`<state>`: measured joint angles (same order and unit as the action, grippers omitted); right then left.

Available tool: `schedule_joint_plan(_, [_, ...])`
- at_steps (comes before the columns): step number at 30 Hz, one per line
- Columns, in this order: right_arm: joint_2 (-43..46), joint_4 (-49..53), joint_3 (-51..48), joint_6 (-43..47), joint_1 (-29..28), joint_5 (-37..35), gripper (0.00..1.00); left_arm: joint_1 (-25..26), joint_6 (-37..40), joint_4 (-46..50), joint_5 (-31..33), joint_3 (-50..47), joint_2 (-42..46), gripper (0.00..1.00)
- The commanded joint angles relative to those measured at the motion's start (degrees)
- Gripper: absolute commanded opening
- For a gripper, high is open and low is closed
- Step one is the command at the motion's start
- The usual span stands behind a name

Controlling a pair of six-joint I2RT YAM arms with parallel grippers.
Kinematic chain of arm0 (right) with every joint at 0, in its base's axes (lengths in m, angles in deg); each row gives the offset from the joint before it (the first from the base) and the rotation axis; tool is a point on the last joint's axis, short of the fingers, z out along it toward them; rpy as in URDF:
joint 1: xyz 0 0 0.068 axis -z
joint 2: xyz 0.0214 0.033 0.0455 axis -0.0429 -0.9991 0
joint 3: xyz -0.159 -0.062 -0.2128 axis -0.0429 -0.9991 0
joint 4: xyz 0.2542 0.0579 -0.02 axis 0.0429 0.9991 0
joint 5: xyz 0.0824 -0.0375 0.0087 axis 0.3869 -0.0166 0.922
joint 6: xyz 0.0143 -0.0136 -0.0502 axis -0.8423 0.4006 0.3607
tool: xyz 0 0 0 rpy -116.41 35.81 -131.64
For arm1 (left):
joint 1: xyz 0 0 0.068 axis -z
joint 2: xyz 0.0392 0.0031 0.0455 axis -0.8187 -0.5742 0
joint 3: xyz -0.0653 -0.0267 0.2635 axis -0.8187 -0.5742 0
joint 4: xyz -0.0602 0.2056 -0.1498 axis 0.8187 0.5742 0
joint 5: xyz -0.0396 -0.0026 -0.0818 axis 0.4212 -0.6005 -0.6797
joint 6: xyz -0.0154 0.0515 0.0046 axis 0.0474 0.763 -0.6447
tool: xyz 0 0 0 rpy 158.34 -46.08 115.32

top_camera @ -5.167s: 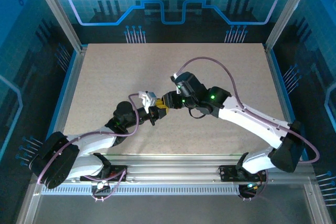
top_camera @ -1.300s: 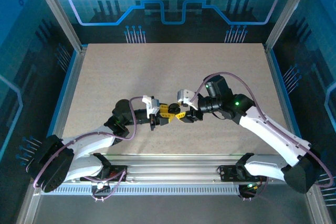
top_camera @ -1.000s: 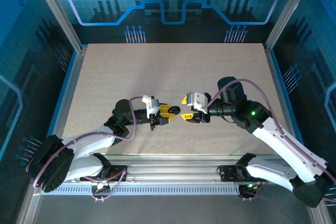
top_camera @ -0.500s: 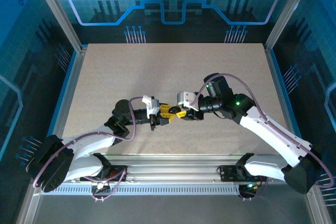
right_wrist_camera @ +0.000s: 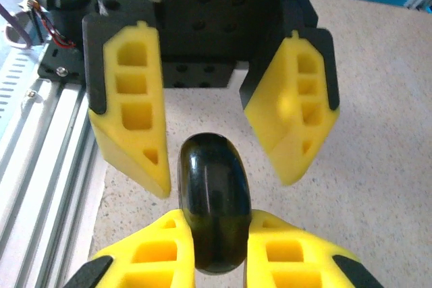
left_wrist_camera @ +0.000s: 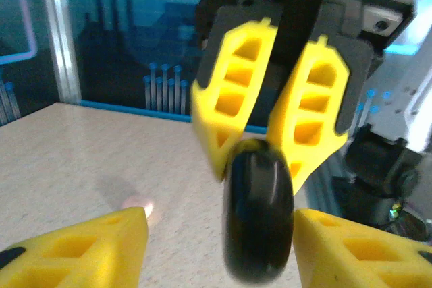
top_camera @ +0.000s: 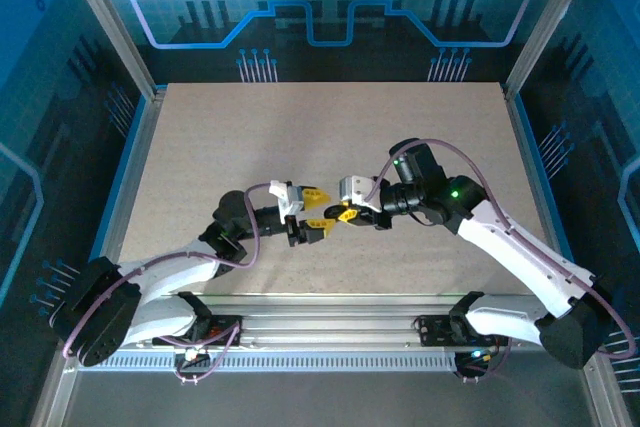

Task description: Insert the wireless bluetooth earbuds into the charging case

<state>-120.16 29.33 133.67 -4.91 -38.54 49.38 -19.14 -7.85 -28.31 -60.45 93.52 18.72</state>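
Basically midair handoff above surface (right_wrist_camera: 378,99): right pincer (right_wrist_camera: 216,234) clenched on dark case (right_wrist_camera: 212,187), left pincer (top_camera: 317,210) released, straddling it, probably for a regrip.

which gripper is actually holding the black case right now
The right gripper: its fingers are clamped on the black case. The left gripper has its fingers spread open to either side of it.
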Motion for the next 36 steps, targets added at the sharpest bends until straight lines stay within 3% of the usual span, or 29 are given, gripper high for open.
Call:
schedule_joint_plan(1, [0.1,4.0,-0.1,-1.6,2.8,-3.7,0.09,0.3,-0.8,1.1,10.1,-2.7,2.0,0.67])
schedule_joint_plan(5, [-3.8,6.4,-0.1,-7.0,5.3,-9.4,0.09,0.2,-4.9,6.5,22.6,-4.2,5.1,0.79])
schedule_joint_plan(10, [-11.7,7.6,1.9,-14.9,8.4,-12.5,0.09,-0.2,-9.8,21.6,41.3,-2.8,10.9,0.88])
schedule_joint_plan(13, [-16.7,7.7,3.7,-18.4,11.0,-13.2,0.09,-2.0,-12.5,29.6,46.7,-1.6,12.9,0.9])
schedule_joint_plan(19, [-27.5,9.4,8.3,-23.3,15.8,-13.6,0.1,-6.2,-18.1,35.2,45.5,-1.2,13.9,0.92])
schedule_joint_plan(36, [-44.1,15.5,17.2,-25.9,21.1,-7.4,0.13,-8.4,-18.0,38.3,45.1,1.5,10.7,0.93])
